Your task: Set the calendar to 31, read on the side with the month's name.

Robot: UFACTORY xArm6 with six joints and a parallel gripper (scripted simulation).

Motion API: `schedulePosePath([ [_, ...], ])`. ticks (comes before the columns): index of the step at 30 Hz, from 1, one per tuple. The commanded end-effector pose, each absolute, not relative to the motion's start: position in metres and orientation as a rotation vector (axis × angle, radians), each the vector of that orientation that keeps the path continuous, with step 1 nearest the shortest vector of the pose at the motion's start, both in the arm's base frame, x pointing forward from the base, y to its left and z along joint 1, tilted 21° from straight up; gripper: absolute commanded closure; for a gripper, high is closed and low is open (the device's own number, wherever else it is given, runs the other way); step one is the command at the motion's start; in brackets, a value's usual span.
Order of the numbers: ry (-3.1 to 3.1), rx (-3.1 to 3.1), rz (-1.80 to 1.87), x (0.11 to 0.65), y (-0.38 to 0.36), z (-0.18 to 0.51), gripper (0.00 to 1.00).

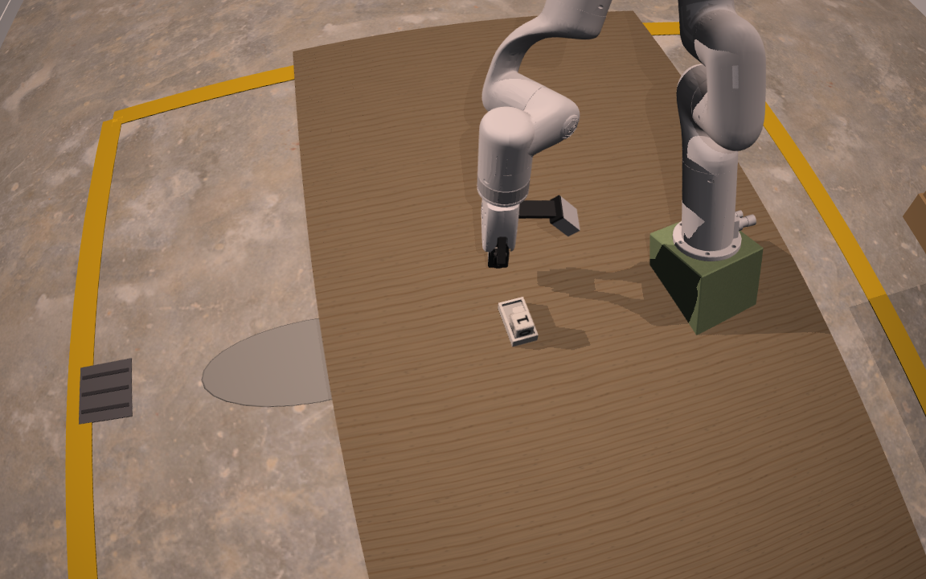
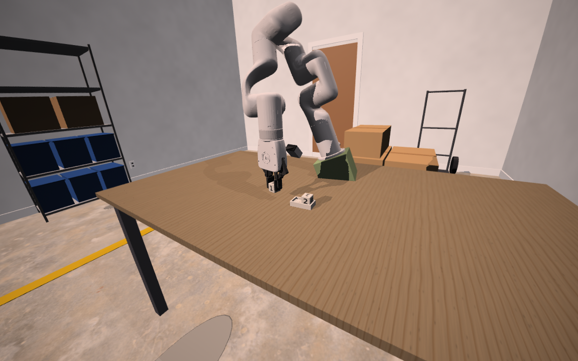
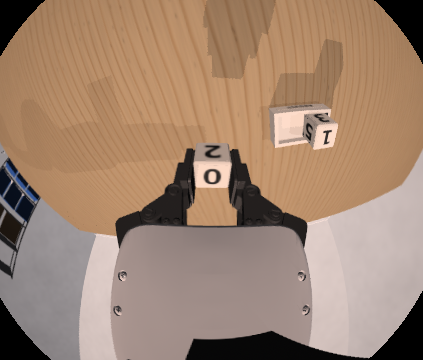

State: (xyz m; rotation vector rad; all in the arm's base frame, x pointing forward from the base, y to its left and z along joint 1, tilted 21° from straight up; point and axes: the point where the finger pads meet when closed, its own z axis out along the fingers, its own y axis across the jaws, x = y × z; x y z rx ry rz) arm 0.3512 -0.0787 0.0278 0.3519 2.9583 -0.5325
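Note:
My gripper (image 1: 497, 261) (image 2: 274, 183) (image 3: 212, 161) is shut on a white cube (image 2: 271, 188) (image 3: 212, 175) and holds it a little above the table, beside the tray. In the wrist view this cube shows a 0 on top and a 2 on the month side; the exterior view shows a 1. The white tray (image 2: 301, 206) (image 3: 273, 129) lies flat on the table. A second cube (image 1: 522, 323) (image 2: 306, 198) (image 3: 326, 136) stands in one end of it, with a 1 on top, a 3 on the month side and a 5 towards the empty half. The tray's floor under it is hidden.
The arm's base stands on a green block (image 1: 729, 291) (image 2: 350, 166) at the table's robot side. In the wrist view the tray is to the right of the held cube and a little further up. The wooden table (image 1: 596, 446) (image 2: 417, 251) bears shadows of the arm.

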Motion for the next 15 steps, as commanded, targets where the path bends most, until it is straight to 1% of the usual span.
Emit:
schedulePosePath([
  [1, 2.964, 0.353, -0.533, 0.348, -0.063, 0.072, 0.73],
  [7, 2.964, 0.353, -0.533, 0.347, -0.057, 0.088, 0.73],
  [15, 2.964, 0.353, -0.533, 0.347, -0.056, 0.090, 0.73],
])
